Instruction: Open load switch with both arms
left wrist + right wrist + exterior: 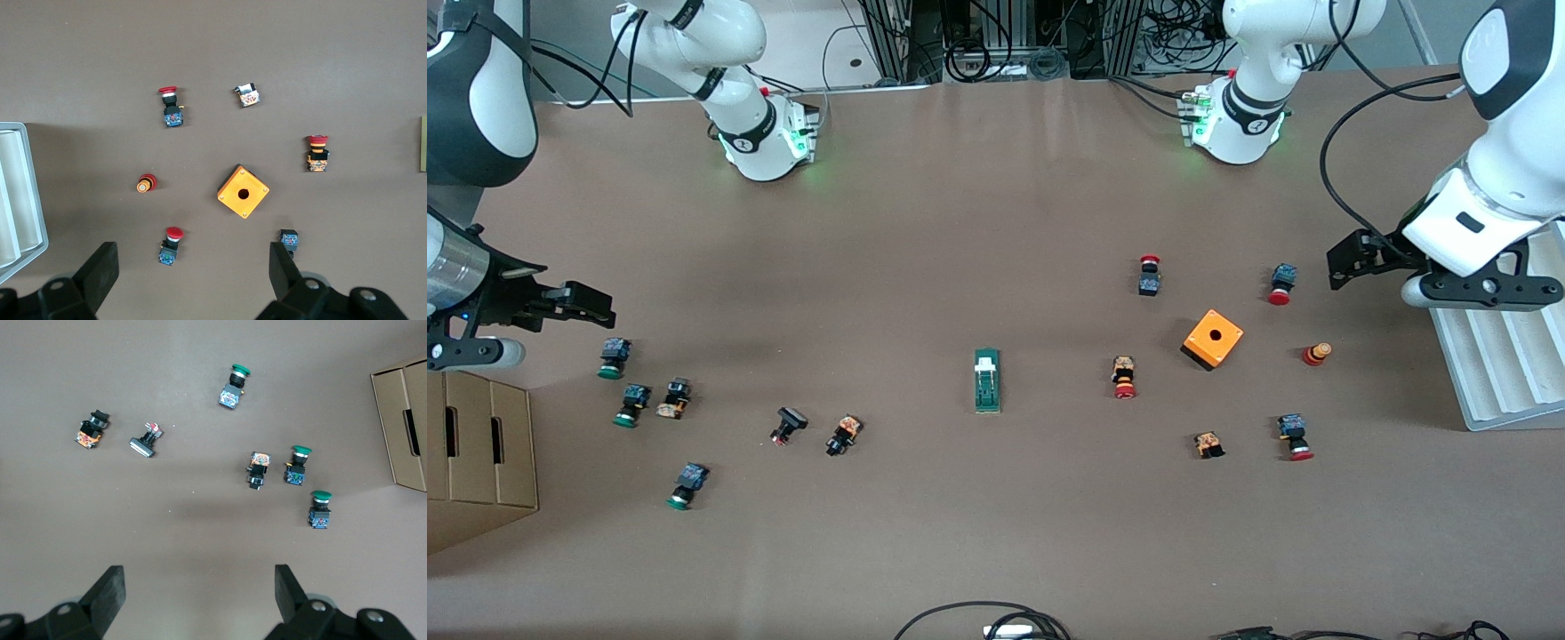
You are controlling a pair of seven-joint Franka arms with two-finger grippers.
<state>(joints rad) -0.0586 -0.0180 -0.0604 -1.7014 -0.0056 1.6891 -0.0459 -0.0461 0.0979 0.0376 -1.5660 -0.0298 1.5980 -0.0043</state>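
Note:
The load switch [987,380], a narrow green block with a white sliding piece at its farther end, lies flat in the middle of the table. Only its green edge [423,143] shows in the left wrist view. My left gripper [1347,260] hangs open over the left arm's end of the table, well away from the switch, with nothing between its fingers [100,270]. Over the right arm's end my right gripper [600,307] is open too, and bare table shows between its fingers [110,590]. The right wrist view does not show the switch.
An orange box with a hole [1213,339] and several red-capped push-buttons [1124,377] lie toward the left arm's end, by a white ribbed tray [1494,356]. Green-capped push-buttons [614,358] and a cardboard box [476,453] lie toward the right arm's end.

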